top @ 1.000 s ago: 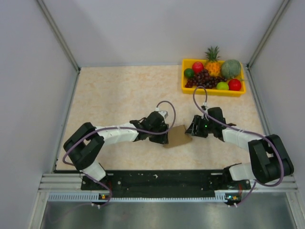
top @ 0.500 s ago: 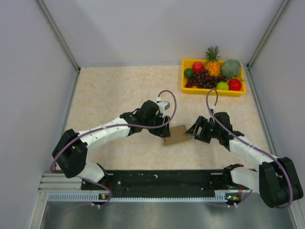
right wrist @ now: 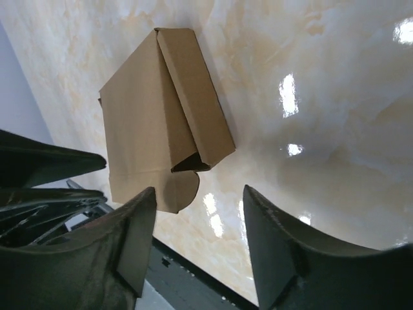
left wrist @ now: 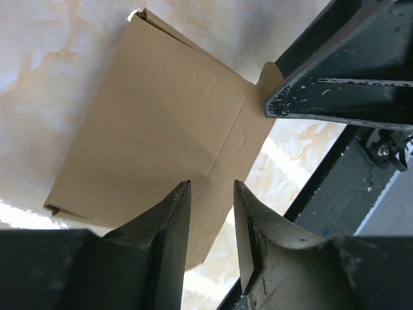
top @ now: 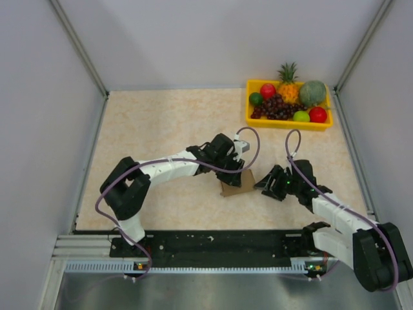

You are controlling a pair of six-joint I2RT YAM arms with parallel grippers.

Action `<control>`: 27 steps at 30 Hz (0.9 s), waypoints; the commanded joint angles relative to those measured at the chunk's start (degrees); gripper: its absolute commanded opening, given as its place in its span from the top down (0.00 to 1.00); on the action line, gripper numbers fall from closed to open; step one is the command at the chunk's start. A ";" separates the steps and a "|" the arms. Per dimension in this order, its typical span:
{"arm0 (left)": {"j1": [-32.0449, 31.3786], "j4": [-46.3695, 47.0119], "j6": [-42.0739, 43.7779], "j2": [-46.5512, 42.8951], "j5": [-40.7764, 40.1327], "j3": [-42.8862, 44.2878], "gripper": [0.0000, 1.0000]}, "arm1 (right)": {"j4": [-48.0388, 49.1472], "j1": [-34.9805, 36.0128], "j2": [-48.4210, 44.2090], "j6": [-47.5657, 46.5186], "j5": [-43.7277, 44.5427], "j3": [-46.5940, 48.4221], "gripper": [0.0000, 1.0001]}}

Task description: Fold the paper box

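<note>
A beige marbled bench [top: 161, 123] filled the middle of the top view, glossy enough to throw back bright spots of light [right wrist: 288, 95] in the right wrist view. Plain pale grey walls [top: 193, 39] closed its left, far and right sides, with metal corner posts [top: 78, 45] running to the upper corners. An aluminium rail [top: 84, 248] crossed the bottom.

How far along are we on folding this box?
Partly done: the paper box has one long side folded over. In hand: left gripper and right gripper both stand open beside it, gripping nothing. To do: the rounded tab sticks out untucked; no closed box yet.
</note>
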 commanded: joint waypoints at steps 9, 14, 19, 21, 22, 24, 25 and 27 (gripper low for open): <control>-0.99 2.48 0.54 5.79 -1.01 -0.75 0.68 | -7.53 -0.35 -6.24 -10.50 6.97 5.77 0.87; -0.91 3.98 -0.26 5.00 -1.54 -2.69 0.68 | -3.49 -0.26 0.08 -3.90 7.86 5.07 1.00; -0.91 4.51 -0.70 5.08 -0.93 -3.04 0.68 | 2.49 -0.17 3.08 2.34 4.26 2.87 1.00; -0.99 5.03 -1.05 5.17 -0.58 -3.21 0.68 | 2.49 0.00 3.61 2.52 4.43 2.52 1.00; -0.99 5.29 -1.14 5.26 -0.40 -3.13 0.68 | 2.67 -0.08 3.70 2.44 4.52 2.43 1.00; -0.91 5.65 -1.40 5.17 -0.05 -3.13 0.68 | 2.67 0.00 4.92 1.47 5.39 2.69 1.00; -0.91 5.74 -1.57 5.26 0.04 -3.21 0.68 | 2.41 0.00 5.63 0.86 5.57 3.04 1.00; -0.99 6.17 -1.93 5.35 0.30 -3.22 0.68 | 2.49 0.09 7.64 1.11 4.87 3.05 1.00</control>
